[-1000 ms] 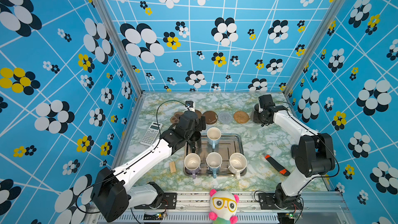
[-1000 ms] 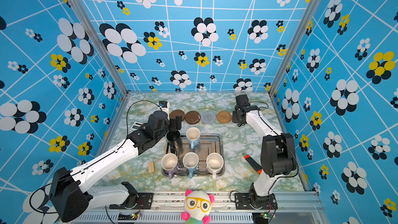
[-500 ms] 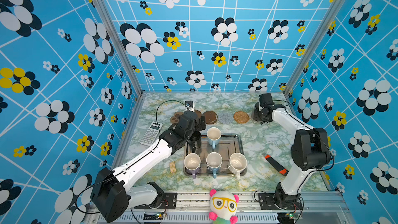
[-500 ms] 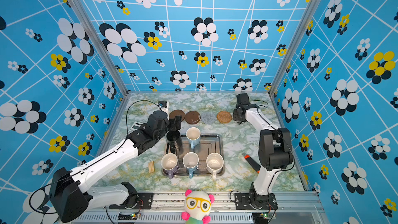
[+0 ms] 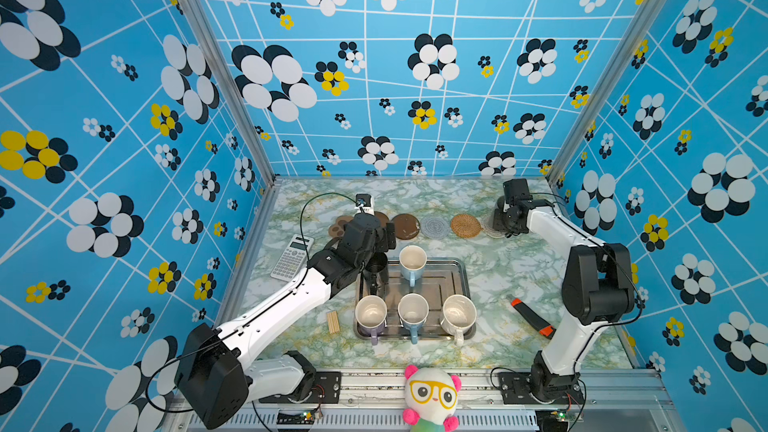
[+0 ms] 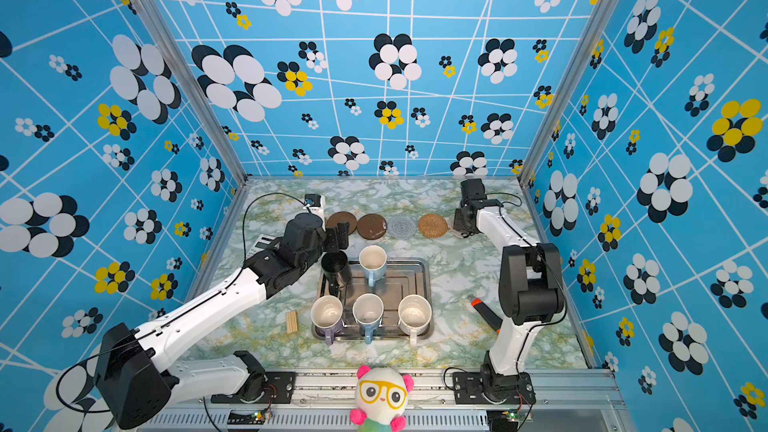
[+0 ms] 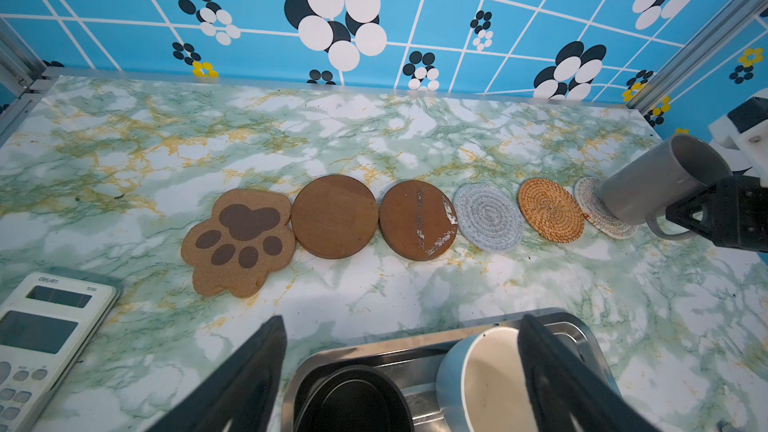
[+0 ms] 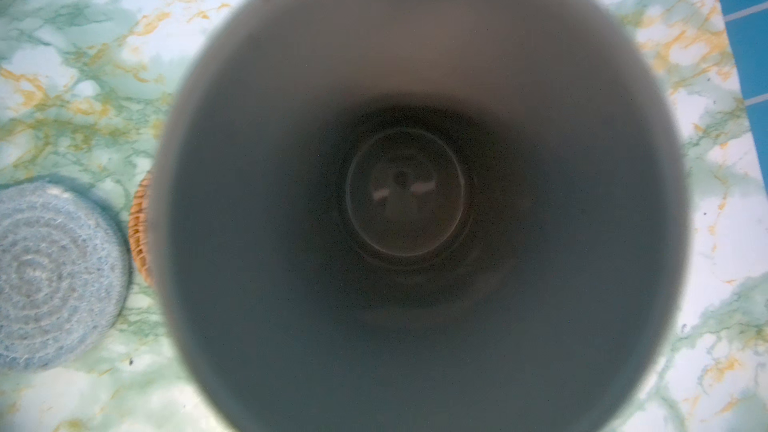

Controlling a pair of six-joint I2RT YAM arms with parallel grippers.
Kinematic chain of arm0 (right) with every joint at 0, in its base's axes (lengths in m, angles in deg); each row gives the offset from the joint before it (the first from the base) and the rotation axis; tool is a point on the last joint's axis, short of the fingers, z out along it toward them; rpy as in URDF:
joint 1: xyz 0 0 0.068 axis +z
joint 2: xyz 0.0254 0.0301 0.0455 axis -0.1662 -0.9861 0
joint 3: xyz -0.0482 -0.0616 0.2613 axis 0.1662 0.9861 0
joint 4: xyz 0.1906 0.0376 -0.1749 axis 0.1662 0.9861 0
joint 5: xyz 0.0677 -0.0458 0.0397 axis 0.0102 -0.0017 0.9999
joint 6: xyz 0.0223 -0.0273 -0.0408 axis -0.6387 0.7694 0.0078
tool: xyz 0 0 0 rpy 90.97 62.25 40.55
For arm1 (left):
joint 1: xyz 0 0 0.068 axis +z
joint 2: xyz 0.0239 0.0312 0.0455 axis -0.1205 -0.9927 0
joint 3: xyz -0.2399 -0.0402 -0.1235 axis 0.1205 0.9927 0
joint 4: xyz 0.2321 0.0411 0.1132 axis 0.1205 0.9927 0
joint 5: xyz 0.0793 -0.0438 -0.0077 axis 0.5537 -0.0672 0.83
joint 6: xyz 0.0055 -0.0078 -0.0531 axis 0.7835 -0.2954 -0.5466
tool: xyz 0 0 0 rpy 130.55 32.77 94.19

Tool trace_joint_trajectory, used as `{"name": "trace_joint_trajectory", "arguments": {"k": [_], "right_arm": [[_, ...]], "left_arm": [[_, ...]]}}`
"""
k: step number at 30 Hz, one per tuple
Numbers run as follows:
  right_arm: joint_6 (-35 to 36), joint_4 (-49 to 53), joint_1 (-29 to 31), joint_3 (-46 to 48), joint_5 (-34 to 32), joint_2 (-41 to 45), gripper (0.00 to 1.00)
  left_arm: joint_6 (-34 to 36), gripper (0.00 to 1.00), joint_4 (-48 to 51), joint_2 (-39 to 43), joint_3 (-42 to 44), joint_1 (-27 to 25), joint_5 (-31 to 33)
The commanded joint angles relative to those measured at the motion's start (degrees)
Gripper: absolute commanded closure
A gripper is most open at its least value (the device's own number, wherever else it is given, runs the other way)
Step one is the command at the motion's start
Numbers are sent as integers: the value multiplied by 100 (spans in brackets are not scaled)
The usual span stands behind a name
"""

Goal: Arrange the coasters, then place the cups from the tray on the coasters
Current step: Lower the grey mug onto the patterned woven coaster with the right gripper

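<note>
The coasters (image 7: 334, 216) are lying in one row along the back of the table (image 7: 374, 139), so each mug is getting its own landing spot. The right gripper (image 7: 702, 211) is pinching the grey mug (image 7: 660, 184) by its handle, fingers nearly together, holding it over the pale coaster (image 7: 594, 209) at the row's end; whether its base is touching is unclear. The left gripper (image 7: 402, 322) is hovering spread wide above the black mug (image 7: 353, 401) in the tray (image 5: 453, 280), probably lining up the next pick. Four more mugs (image 5: 412, 309) are waiting there.
</note>
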Motion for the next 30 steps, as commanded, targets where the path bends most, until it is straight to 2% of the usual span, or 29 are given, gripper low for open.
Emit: {"name": "trace_joint_trajectory", "arguments": {"k": [1, 30], "right_arm": [[65, -380, -9, -289, -139, 11, 100], [-23, -370, -9, -364, 302, -166, 100]], "left_arm": [[-41, 12, 27, 130, 88, 45, 80], [-35, 12, 18, 148, 97, 63, 67]]}}
